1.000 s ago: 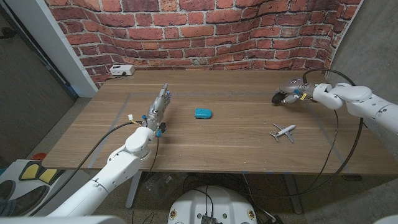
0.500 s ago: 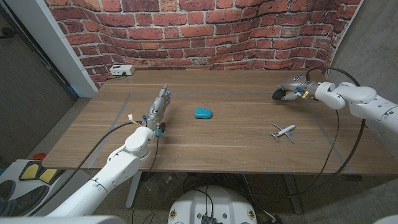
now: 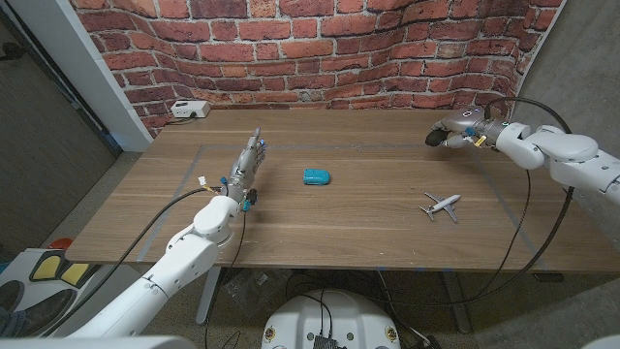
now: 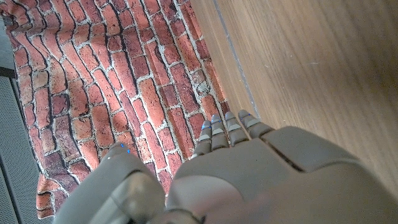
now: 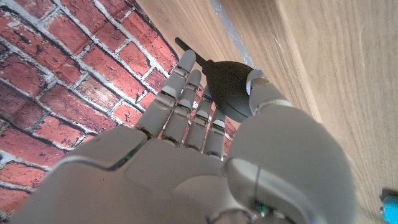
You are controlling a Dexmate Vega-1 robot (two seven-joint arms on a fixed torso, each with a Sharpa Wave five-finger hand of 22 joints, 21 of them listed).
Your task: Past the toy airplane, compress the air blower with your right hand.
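Broadly, the wooden worktop (image 3: 339, 194) carries everything, and the toy airplane (image 3: 441, 206) serves as landmark. Beyond the airplane, near the brick wall (image 3: 310, 48), the right hand (image 3: 455, 129) wraps its fingers (image 5: 186, 99) around the black air blower (image 5: 230, 87), holding it. Well to the airplane's left, the left hand (image 3: 250, 160) holds nothing, fingers straight. Between them lies a small teal object (image 3: 316, 176).
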